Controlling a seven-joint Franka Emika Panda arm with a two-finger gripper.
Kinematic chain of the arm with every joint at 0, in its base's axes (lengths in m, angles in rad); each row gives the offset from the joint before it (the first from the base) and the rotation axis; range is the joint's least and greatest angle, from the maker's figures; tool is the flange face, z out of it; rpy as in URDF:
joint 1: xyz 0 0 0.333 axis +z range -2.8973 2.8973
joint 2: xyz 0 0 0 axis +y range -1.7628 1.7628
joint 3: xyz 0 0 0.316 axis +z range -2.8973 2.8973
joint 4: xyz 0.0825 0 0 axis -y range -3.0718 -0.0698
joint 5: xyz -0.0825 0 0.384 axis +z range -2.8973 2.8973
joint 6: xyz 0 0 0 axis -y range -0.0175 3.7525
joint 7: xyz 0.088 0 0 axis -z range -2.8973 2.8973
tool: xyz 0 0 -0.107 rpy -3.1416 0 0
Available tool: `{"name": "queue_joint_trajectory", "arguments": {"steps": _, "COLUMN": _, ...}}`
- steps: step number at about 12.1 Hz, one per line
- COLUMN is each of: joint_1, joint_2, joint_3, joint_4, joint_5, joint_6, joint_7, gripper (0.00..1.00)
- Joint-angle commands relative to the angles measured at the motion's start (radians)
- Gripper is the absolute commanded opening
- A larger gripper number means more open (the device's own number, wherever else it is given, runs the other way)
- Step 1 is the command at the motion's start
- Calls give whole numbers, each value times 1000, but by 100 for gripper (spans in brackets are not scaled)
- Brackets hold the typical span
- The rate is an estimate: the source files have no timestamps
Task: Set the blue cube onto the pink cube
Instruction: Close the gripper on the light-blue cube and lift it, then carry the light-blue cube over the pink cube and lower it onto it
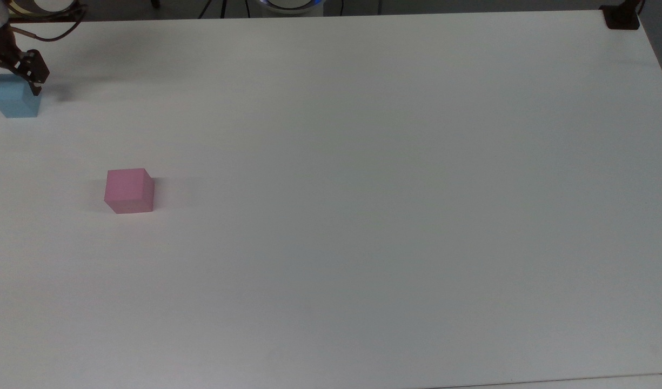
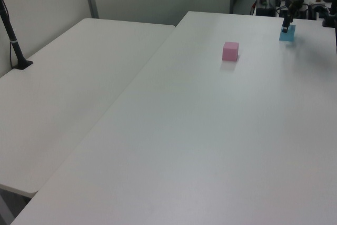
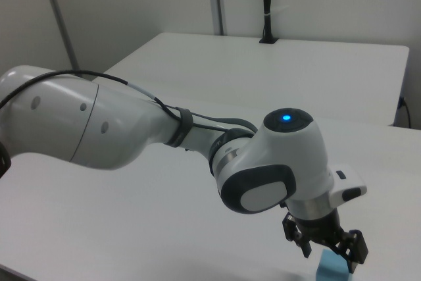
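1. Nearest in the left view: the white table (image 2: 210,146), matte, flat and smooth, with a straight seam where it meets a second white table (image 2: 68,77) on the left view's left.
2. The pink cube (image 1: 128,190) sits alone on the table, in the top view's left part. Pastel pink, matte, plain faces, crisp edges; the top face reads lighter than the side faces. In the left view it stands at (image 2: 230,50), with a faint shadow on the table beside it.
3. The blue cube (image 1: 14,97) rests on the table at the top view's far left edge, well apart from the pink cube and farther back. Light sky-blue, matte, plain faces, same size as the pink one. Left view: (image 2: 287,32), near the table's far edge. Right view: only its top corner shows at the bottom frame edge (image 3: 332,270).
4. The gripper (image 1: 9,75) is dark and angular, with its fingers spread to either side of the blue cube's upper part, one finger (image 1: 34,73) against the cube's right-hand edge in the top view. Jaws stand wide, not clamped. Right view: gripper (image 3: 327,250) straddling the cube top.
5. Behind the gripper in the right view: the arm (image 3: 197,149), glossy white rounded shells, grey joint bands, a black cable along it, a blue light on the wrist.
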Motion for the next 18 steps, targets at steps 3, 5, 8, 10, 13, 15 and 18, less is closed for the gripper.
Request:
{"name": "queue_joint_trajectory", "arguments": {"steps": 3, "joint_1": -11, "joint_2": 44, "joint_3": 4, "joint_4": -30, "joint_5": 0, "joint_6": 136, "joint_7": -5, "gripper": 75}}
{"name": "queue_joint_trajectory", "arguments": {"steps": 5, "joint_1": -11, "joint_2": 26, "joint_3": 6, "joint_4": -30, "joint_5": 7, "joint_6": 113, "joint_7": -2, "gripper": 44}}
{"name": "queue_joint_trajectory", "arguments": {"steps": 8, "joint_1": 24, "joint_2": -77, "joint_3": 29, "joint_4": 26, "joint_5": 7, "joint_6": -176, "joint_7": 68, "gripper": 41}}
{"name": "queue_joint_trajectory", "arguments": {"steps": 10, "joint_1": 57, "joint_2": -97, "joint_3": 56, "joint_4": 65, "joint_5": 7, "joint_6": -243, "joint_7": 152, "gripper": 41}}
{"name": "queue_joint_trajectory", "arguments": {"steps": 13, "joint_1": 147, "joint_2": -82, "joint_3": 107, "joint_4": 160, "joint_5": -2, "joint_6": -284, "joint_7": 359, "gripper": 41}}
{"name": "queue_joint_trajectory", "arguments": {"steps": 15, "joint_1": 161, "joint_2": -21, "joint_3": 173, "joint_4": 239, "joint_5": 0, "joint_6": -284, "joint_7": 435, "gripper": 41}}
{"name": "queue_joint_trajectory", "arguments": {"steps": 18, "joint_1": 178, "joint_2": 46, "joint_3": 225, "joint_4": 303, "joint_5": -8, "joint_6": -270, "joint_7": 495, "gripper": 41}}
